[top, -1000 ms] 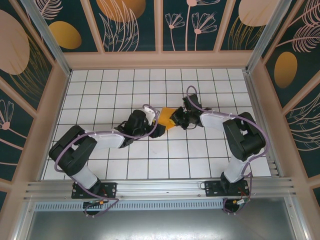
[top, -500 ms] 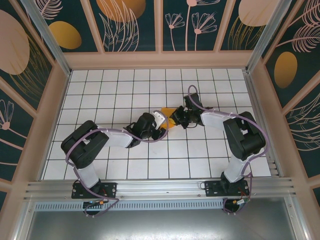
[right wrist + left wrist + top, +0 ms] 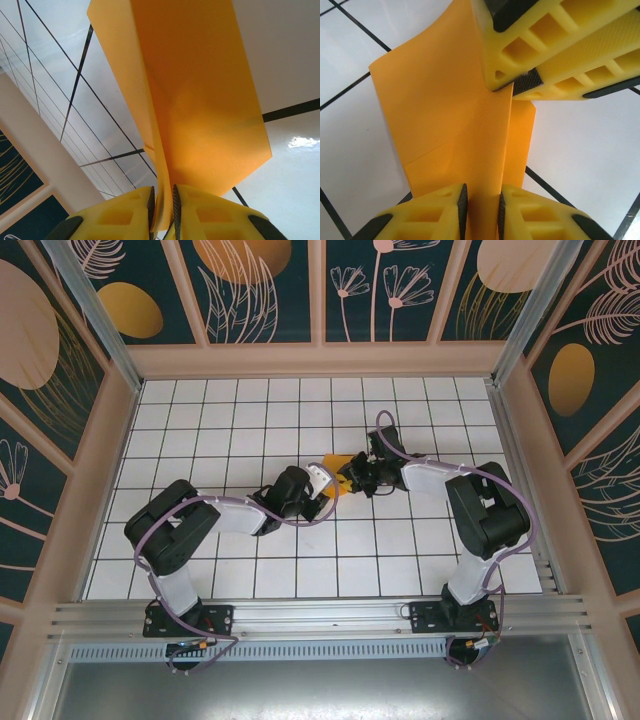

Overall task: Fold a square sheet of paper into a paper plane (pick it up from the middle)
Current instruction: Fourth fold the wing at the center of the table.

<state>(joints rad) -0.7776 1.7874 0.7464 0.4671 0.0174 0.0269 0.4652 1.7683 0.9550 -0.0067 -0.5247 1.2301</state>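
Paper [image 3: 445,110]: thin, smooth, matt, sharply creased. Fingers [image 3: 545,35]: moulded yellow plastic, slightly grainy, with black rough-textured pads [image 3: 463,205]. Table [image 3: 285,60]: glossy white tiles. Rail [image 3: 320,612]: brushed metal. Walls [image 3: 270,290]: matt printed panels.

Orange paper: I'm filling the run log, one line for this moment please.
object: orange paper, partly folded | left gripper: jaws closing on paper | right gripper: jaws slightly open around paper | stage: mid-fold, not yet a plane

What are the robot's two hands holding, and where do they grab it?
Neither grips the folded orange paper now: left gripper and right gripper each have slightly open jaws around its raised crease, at opposite ends.
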